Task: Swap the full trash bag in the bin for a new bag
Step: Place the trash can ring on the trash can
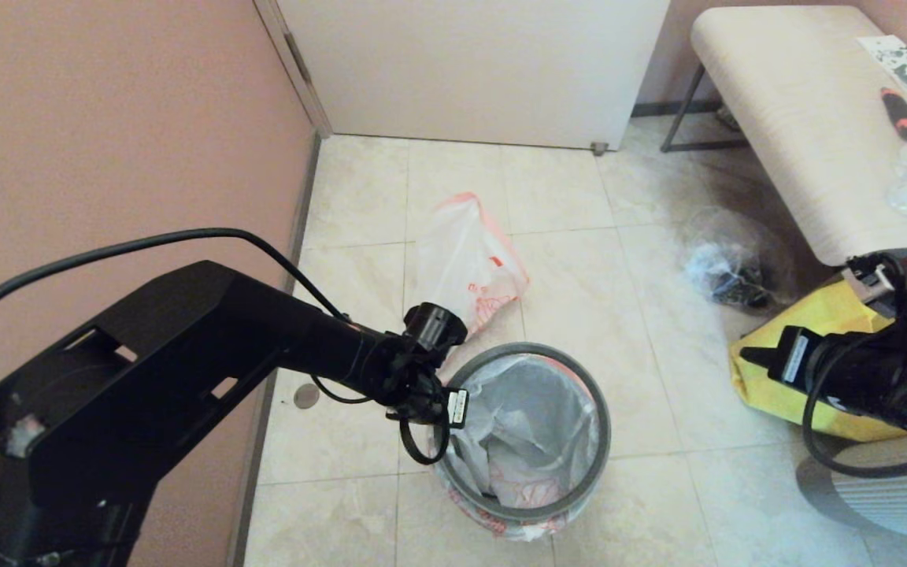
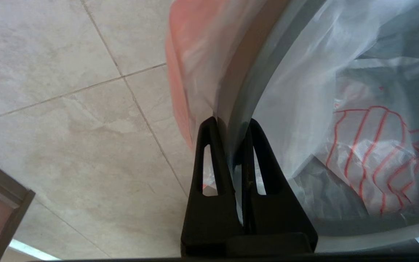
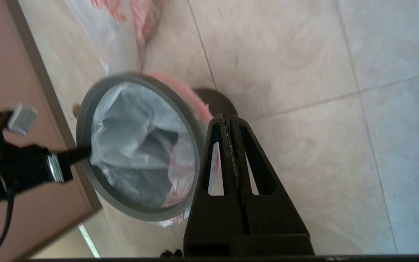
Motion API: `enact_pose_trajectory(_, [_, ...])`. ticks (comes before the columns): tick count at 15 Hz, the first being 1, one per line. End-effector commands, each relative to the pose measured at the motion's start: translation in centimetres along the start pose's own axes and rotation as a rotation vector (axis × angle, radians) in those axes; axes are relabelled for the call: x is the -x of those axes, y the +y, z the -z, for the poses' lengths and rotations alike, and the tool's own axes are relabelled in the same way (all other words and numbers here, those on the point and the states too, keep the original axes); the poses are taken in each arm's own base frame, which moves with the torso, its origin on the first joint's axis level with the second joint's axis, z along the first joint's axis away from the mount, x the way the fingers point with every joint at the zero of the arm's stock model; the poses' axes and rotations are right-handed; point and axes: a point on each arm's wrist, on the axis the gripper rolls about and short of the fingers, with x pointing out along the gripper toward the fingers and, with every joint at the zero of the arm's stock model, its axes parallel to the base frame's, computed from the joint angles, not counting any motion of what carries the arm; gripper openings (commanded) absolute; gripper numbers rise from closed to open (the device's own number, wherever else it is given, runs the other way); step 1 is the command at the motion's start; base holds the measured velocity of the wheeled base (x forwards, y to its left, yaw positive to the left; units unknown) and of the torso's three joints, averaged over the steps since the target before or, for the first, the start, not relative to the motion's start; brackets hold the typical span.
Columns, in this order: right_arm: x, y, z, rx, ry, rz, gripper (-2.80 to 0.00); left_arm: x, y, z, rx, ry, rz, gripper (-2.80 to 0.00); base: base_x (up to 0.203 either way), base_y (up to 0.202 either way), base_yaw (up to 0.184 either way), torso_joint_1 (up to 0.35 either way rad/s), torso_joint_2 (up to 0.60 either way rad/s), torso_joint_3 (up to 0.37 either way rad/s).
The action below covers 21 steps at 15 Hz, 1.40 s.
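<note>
- Left gripper [image 2: 231,125]: at the bin's [image 1: 522,441] left edge, fingers clamped on the grey ring rim [image 2: 264,76] and the plastic of the new bag [image 2: 369,160] lining the bin.
- Right gripper [image 3: 227,118]: fingers pressed together, holding nothing, above the floor beside the bin.
- Full trash bag [image 1: 465,264]: on the tiles behind the bin, near the wall.

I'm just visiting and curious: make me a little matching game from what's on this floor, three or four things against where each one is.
Things:
1. new bag
2. full trash bag
3. left hand
4. yellow tote

Places:
A. on the floor beyond the bin
B. lining the bin, under the grey ring
C. by the robot's right arm
D. pinched shut on the ring

Pairs: 1-B, 2-A, 3-D, 4-C
</note>
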Motion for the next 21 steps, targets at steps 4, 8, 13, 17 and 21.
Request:
enact_pose_trajectory(4, [-5.8,2.0,3.5,0.075,0.165,0.026,-2.80,-0.3,0.0,0.3,0.000,0.017,-0.006,-2.80,0.000,0.000,0.000,0.000,0.00,0.000])
enact_pose_trajectory(8, [-8.1,3.8,5.3,0.143,0.263,0.006,-2.80,0.0,0.0,0.3,-0.001,0.014,-0.008,-2.80,0.000,0.000,0.000,0.000,0.00,0.000])
enact_pose_trajectory(13, [-10.1,4.1,6.5,0.174,0.313,0.000,-2.80,0.0,-0.1,0.3,-0.002,0.013,-0.010,-2.80,0.000,0.000,0.000,0.000,0.00,0.000])
enact_pose_trajectory(17, [-11.4,4.1,7.6,0.140,0.448,-0.164,-2.80,0.0,-0.1,0.3,-0.002,0.012,-0.009,-2.80,0.000,0.000,0.000,0.000,0.00,0.000])
enact_pose_trajectory(21, [-14.6,3.3,8.3,0.095,0.532,-0.248,-2.80,-0.1,-0.1,0.3,-0.002,0.013,-0.010,-2.80,0.000,0.000,0.000,0.000,0.00,0.000])
